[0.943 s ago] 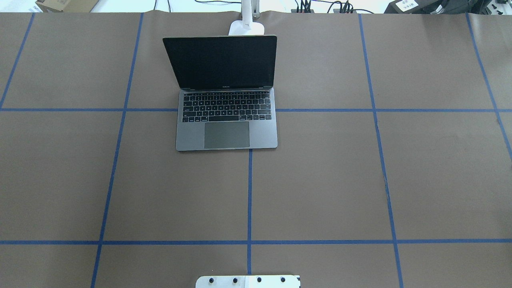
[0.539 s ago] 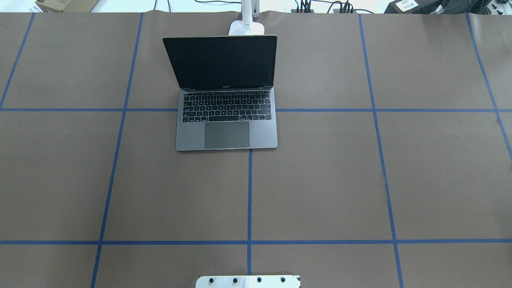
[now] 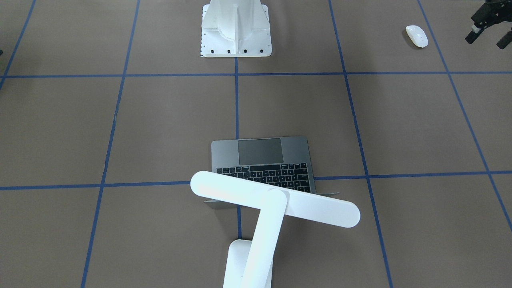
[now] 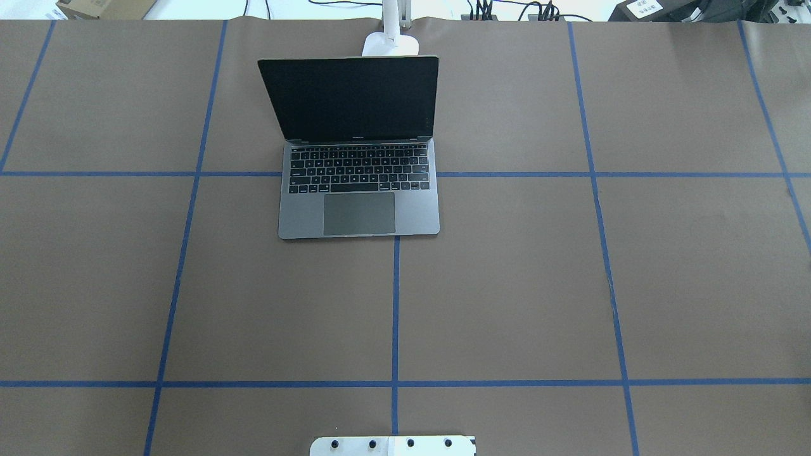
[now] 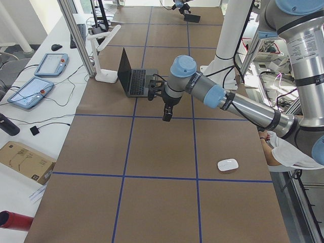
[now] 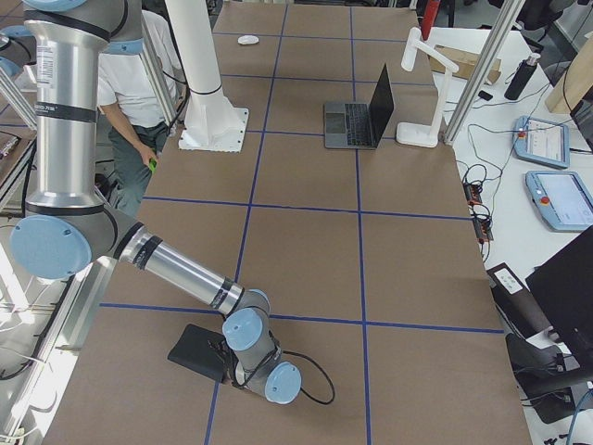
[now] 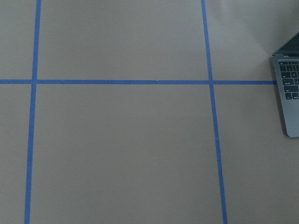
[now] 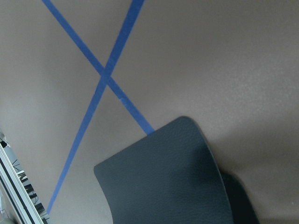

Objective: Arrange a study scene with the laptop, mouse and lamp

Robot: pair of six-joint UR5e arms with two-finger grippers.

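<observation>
I take the laptop (image 4: pixel 358 190) as my reference. It sits open on the far middle of the bench (image 4: pixel 507 285) with the screen dark and the keyboard facing the robot, so I judge it already placed. The lamp (image 3: pixel 276 202) stands just behind the laptop's lid. Its long bar reaches over the top edge, which I read as being set to light the keys.

The mouse (image 3: pixel 417 36) is well apart from the laptop, back toward the robot on its left side, so I judge it has not been brought in. The left end effector (image 3: pixel 487 38) hangs near the mouse, on the side away from the laptop. Its fingers are spread and hold nothing, which looks like the setup for a pick.

The right end effector (image 6: pixel 222 363) is far from the laptop at a black mat (image 8: pixel 168 177), one edge of which curls up off the bench. I cannot tell whether the end effector grips it.

The bench is covered in matte brown paper marked into squares with blue tape (image 4: pixel 395 304). The white pedestal (image 3: pixel 236 30) is bolted opposite the laptop. Beyond the lamp, a side table carries handheld controllers and cables.
</observation>
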